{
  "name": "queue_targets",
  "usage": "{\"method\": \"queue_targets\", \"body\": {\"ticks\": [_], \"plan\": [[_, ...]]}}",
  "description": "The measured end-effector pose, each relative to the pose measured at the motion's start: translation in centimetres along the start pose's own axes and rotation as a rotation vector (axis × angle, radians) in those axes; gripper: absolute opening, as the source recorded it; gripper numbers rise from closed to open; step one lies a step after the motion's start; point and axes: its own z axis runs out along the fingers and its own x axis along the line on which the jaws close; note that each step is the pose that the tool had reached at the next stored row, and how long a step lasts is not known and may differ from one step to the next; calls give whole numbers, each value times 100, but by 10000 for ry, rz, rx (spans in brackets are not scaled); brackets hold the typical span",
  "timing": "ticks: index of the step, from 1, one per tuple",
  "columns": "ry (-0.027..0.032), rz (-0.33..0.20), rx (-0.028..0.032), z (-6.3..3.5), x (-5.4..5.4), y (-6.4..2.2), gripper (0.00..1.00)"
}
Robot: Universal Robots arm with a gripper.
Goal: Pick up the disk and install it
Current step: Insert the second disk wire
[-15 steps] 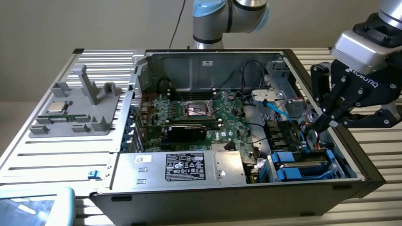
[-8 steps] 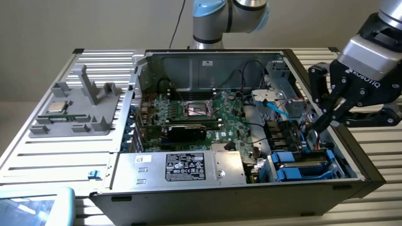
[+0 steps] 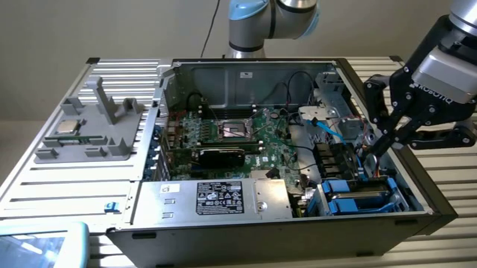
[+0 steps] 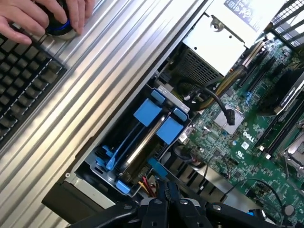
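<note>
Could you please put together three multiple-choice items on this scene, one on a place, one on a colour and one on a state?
1. Where do the disk carriers sit in the open computer case?
A. in the corner bay beside the power supply
B. on the grey fixture
C. on the keyboard

2. What colour are the carriers?
A. red
B. blue
C. yellow

3. How does the pincer stand?
A. wide open
B. shut, gripping a cable
C. shut, holding nothing

Answers:
1 A, the bay lies at the case's corner, beside the silver box.
2 B, bright blue plastic.
3 C, its fingertips meet above the bay, nothing between them.
</note>
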Motion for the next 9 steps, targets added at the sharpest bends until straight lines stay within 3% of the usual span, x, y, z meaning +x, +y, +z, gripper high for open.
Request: {"method": "queue_targets", "body": {"ticks": [9], "plan": [[-135,-1570,25,2,0,0,11]]}}
